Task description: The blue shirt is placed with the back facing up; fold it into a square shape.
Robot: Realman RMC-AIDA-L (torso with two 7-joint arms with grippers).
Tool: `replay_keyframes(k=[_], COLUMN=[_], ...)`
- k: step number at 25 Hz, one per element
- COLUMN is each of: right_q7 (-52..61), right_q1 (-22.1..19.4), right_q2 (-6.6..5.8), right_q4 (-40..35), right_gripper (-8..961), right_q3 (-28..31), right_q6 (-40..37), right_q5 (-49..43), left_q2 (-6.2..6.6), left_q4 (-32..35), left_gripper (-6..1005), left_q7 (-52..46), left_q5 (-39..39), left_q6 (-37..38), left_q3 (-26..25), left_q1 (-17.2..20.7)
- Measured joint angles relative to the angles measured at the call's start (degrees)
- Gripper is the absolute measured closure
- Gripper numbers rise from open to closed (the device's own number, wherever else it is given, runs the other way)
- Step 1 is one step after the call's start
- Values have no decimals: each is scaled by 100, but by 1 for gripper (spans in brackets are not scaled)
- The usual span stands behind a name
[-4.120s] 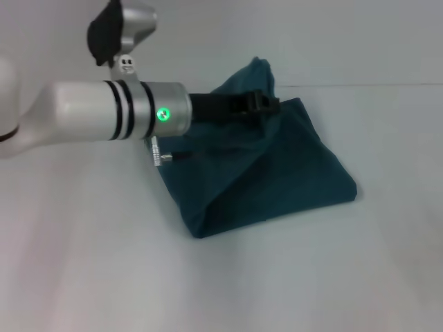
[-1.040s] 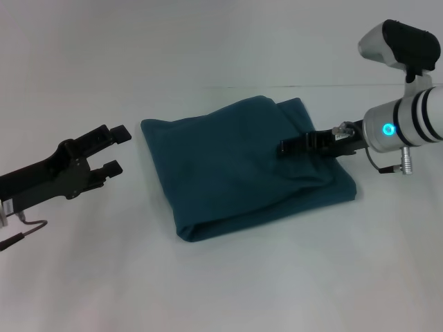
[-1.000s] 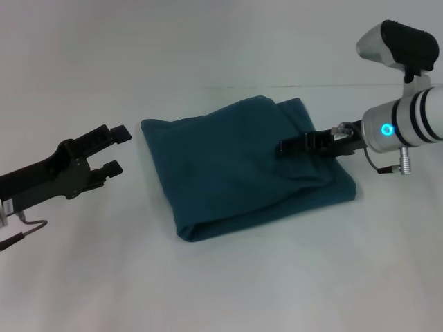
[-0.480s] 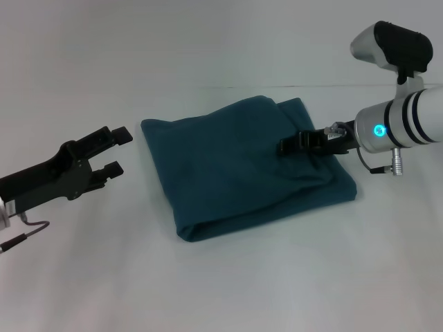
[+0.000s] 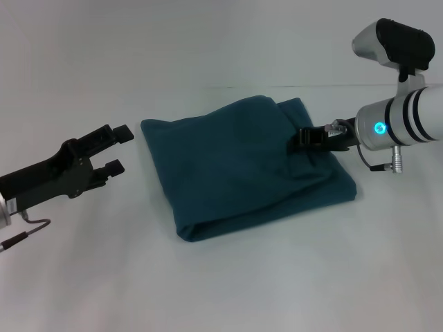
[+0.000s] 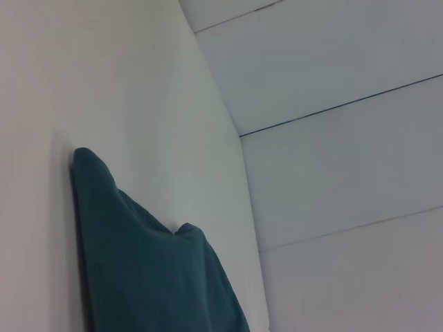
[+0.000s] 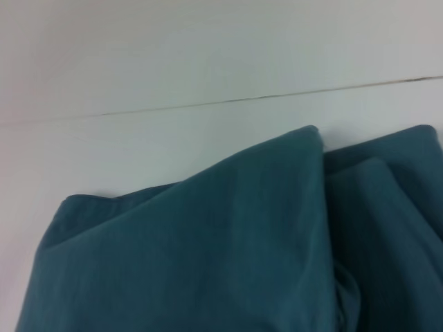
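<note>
the shirt (image 5: 242, 166) lies on the white desk (image 5: 228, 283) as a compact, roughly square bundle, its front corner toward the robot and a loose ridge of cloth along the far right edge. the right gripper (image 5: 302, 139) rests low over the bundle's right part, its tip at or just above the cloth; whether its jaws are apart or together cannot be told here. compared with a second ago, this gripper has drawn back toward the right edge, so less of it overlies the cloth, while the bundle's outline is unchanged. four seconds ago the left arm reached across the shirt with a flap raised; now the left gripper (image 5: 116, 147) hangs well to the left, clear of the cloth, jaws apart and holding nothing. judged from this, the latest fold is down and the right arm is taking hold of the cloth at the far right edge; the folding is still under way.
</note>
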Motion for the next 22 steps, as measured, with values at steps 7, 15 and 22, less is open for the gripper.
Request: replay_keyframes(k=[7, 15, 22], right_q7=[-9, 111, 469], right_q1=[-41, -236, -365], right_q2=[4, -83, -111], right_q4=[-178, -981, -1854], right_gripper=[908, 908, 907], right_q3=[25, 28, 108], right_q6=[-110, -1029, -1714], right_q5=[143, 512, 517], left_q2=[0, 0, 0], left_q4=[-8, -8, -8], left_gripper=[50, 51, 51], left_q7=[0, 0, -2], left_q5=[0, -9, -15], left_q6=[-69, -77, -78], left_q3=[0, -3, -9], left_q1=[2, 2, -13])
